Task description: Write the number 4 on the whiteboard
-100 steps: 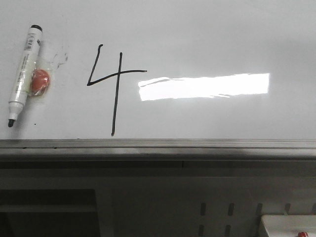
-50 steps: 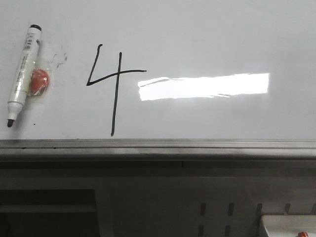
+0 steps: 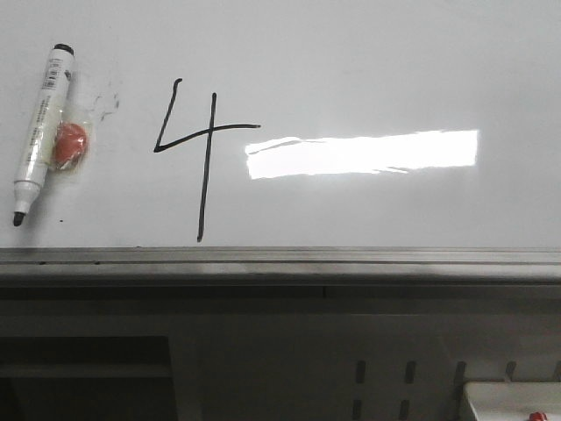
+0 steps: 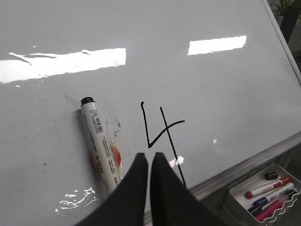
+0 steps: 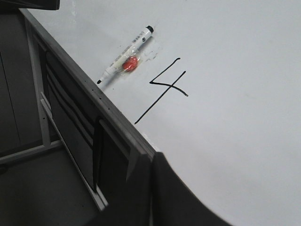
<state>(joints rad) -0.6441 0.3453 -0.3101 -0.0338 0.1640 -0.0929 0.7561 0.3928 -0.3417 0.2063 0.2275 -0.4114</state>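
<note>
A thin black number 4 [image 3: 200,140] is drawn on the glossy whiteboard [image 3: 368,61], left of the bright light reflection. It also shows in the left wrist view [image 4: 162,129] and the right wrist view [image 5: 165,87]. A white marker with a black cap [image 3: 39,132] rests against the board beside an orange-red blob [image 3: 70,145], left of the 4. My left gripper [image 4: 149,157] is shut and empty, held off the board below the 4. My right gripper [image 5: 151,159] is shut and empty near the board's bottom rail. Neither gripper shows in the front view.
The grey metal rail [image 3: 280,261] runs under the board, with a dark cabinet [image 3: 88,368] below it. A white tray of coloured markers [image 4: 268,195] hangs at the lower right. Faint grey smudges [image 3: 107,101] lie beside the marker.
The marker has stayed in the same place between the earlier frames and now; the 4 and the board look the same.
</note>
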